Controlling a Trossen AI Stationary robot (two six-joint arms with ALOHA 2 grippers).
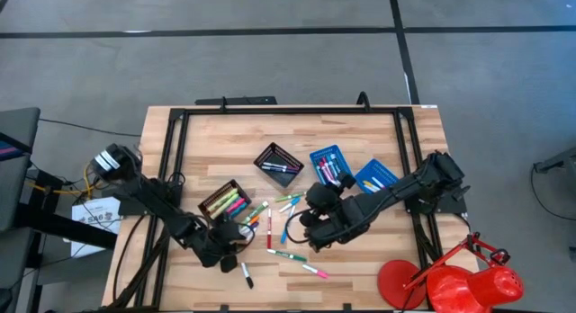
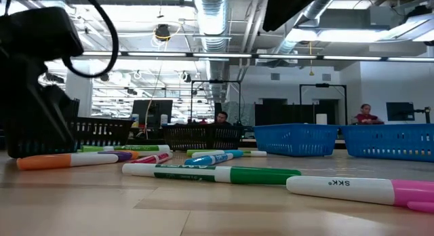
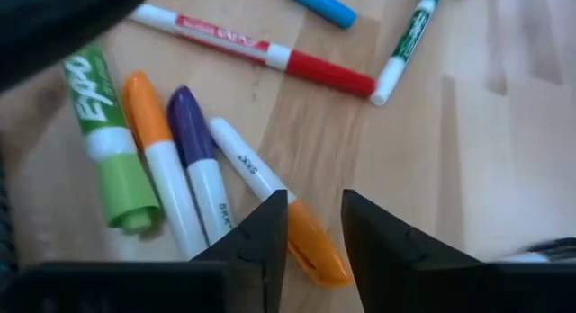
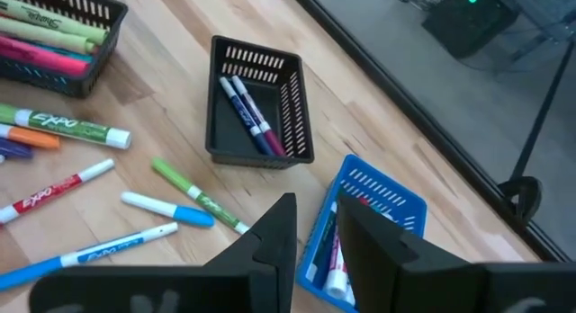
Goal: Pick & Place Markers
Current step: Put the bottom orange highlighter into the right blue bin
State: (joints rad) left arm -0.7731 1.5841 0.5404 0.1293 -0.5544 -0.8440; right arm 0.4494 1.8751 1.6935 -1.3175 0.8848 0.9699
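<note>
Lying closest at worktop level is a white marker with a pink cap (image 2: 352, 189), a green one (image 2: 210, 173) just behind. More markers are strewn mid-worktop (image 1: 283, 225), others already in the trays (image 1: 225, 202). Left jaws (image 3: 313, 225) stand narrowly parted, low over an orange-capped marker (image 3: 270, 201) at about 7 o'clock, not gripping yet. Right jaws (image 4: 315, 232) look nearly closed and empty, near centre above a blue tray (image 4: 360, 219). Markers seem light, stiff and smooth, liable to roll; I'd pinch across mid-barrel.
</note>
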